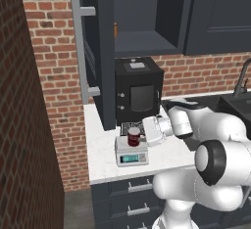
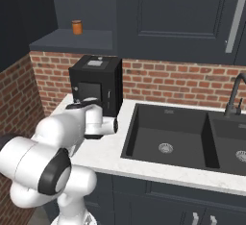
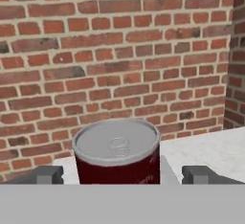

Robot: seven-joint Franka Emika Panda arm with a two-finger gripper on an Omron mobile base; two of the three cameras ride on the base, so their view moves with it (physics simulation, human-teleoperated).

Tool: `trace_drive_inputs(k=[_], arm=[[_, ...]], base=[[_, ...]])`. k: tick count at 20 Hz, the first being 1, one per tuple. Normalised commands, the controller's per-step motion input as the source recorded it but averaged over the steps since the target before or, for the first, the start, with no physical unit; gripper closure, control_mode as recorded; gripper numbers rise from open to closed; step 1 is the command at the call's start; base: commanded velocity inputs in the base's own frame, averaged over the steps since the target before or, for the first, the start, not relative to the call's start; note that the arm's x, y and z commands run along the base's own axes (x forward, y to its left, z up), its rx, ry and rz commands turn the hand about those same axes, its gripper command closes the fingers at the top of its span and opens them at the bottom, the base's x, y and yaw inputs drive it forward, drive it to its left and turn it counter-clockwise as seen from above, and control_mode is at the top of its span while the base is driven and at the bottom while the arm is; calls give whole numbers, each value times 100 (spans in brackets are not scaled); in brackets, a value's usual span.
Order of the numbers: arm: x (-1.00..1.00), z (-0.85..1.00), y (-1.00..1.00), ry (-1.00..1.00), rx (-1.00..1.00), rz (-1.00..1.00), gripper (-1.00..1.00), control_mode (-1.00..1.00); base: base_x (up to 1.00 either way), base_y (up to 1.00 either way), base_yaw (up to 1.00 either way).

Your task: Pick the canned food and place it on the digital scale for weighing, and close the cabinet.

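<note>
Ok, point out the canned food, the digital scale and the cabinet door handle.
canned food point(image 3: 117, 144): hand view, on its silver top.
digital scale point(image 1: 132, 158): left base view, on its teal-lit front display.
cabinet door handle point(image 1: 77, 47): left base view, on the long light-grey vertical bar.

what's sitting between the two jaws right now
The canned food stands upright between the open jaws, with a gap on each side, in the hand view. In the left base view it rests on the digital scale.
</note>
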Motion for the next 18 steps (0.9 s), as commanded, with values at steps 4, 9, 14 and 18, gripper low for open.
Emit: trace_drive_inputs(k=[4, 9, 14, 18], arm=[[0, 0, -26, 0, 0, 0, -100, -100], [-16, 31, -13, -14, 0, 0, -100, -100], [-28, 72, 0, -30, 0, 0, -100, -100], [-43, 82, 3, -31, 0, 0, -100, -100]], base=[[0, 0, 0], [0, 0, 0], [0, 0, 0], [0, 0, 0]])
